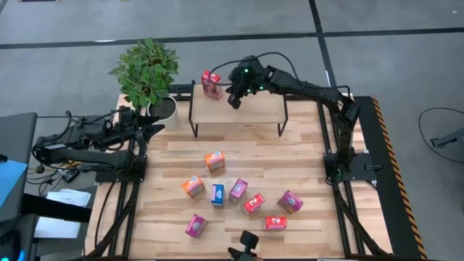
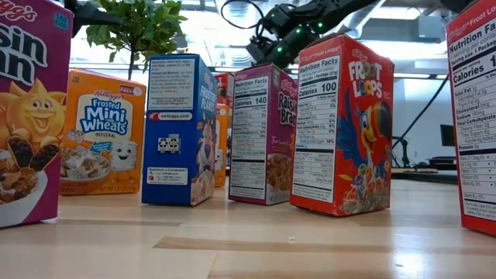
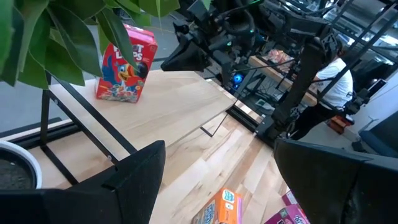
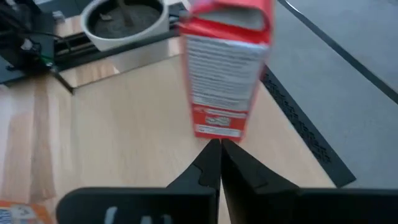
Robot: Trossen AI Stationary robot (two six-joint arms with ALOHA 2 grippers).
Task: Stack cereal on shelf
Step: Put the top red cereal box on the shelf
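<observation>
On the plank worktop (image 1: 304,174), the shelf (image 1: 254,110) carries one red cereal box (image 1: 211,85) just ahead of the right claw (image 1: 234,101), whose fingers are pinched together and empty; light, crushable cardboard, probably best gripped across its narrow sides.

The scene is bright and evenly lit. In the low view, strong light in the upper middle of the frame washes out the background. In the right wrist view, the red cereal box (image 4: 227,65) at the top centre is blurred.
</observation>
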